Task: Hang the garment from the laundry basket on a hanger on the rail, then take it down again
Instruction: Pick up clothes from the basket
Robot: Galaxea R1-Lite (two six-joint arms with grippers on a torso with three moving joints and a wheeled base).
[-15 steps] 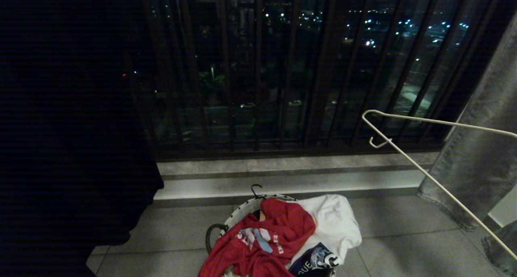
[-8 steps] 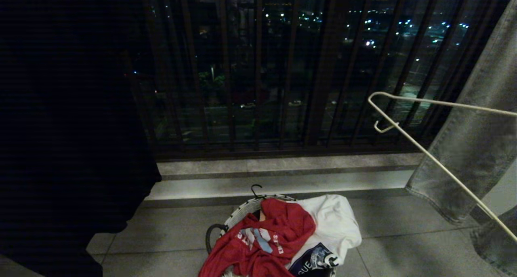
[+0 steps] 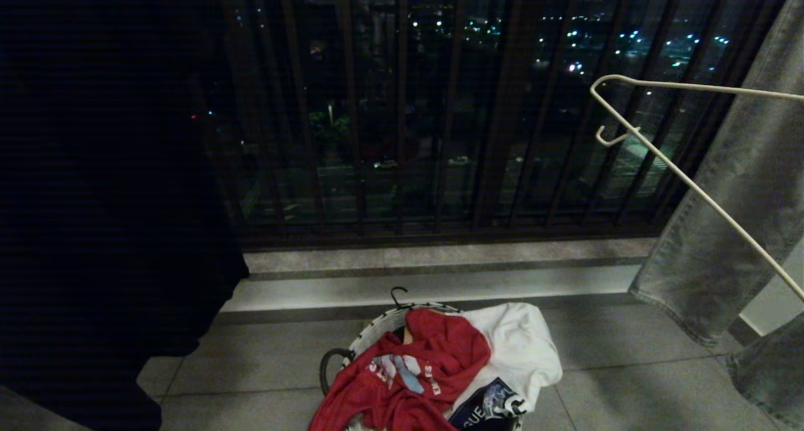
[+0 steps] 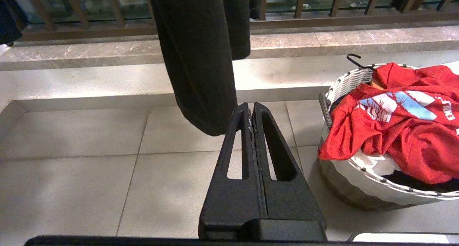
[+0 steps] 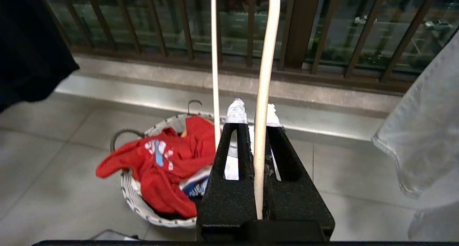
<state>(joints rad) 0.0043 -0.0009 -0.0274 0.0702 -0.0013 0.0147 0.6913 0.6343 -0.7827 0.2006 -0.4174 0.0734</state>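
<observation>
Two grippers are showing only in their own wrist views. Far left, a black hanging garment (image 3: pixel 107 198) is filling that side of the head view. The left gripper (image 4: pixel 252 111) is idling low over the grey floor tiles (image 4: pixel 71 138), its jaws pressed together on nothing. At centre, the red T-shirt (image 3: pixel 408 371) is lying heaped in the laundry basket (image 3: pixel 370 337), spilling over its white woven rim beside a white T-shirt (image 3: pixel 521 349), so it is not yet hung. To the right, the right gripper (image 5: pixel 254 113) is clamping one wire of the white hanger (image 3: pixel 684 176), probably holding it up clear of the floor, ready for dressing. A pair of grey jeans (image 3: pixel 735 198) is hanging at far right. Behind, dark window bars (image 3: pixel 402 104) are fronting city lights; the rail is not showing.
</observation>
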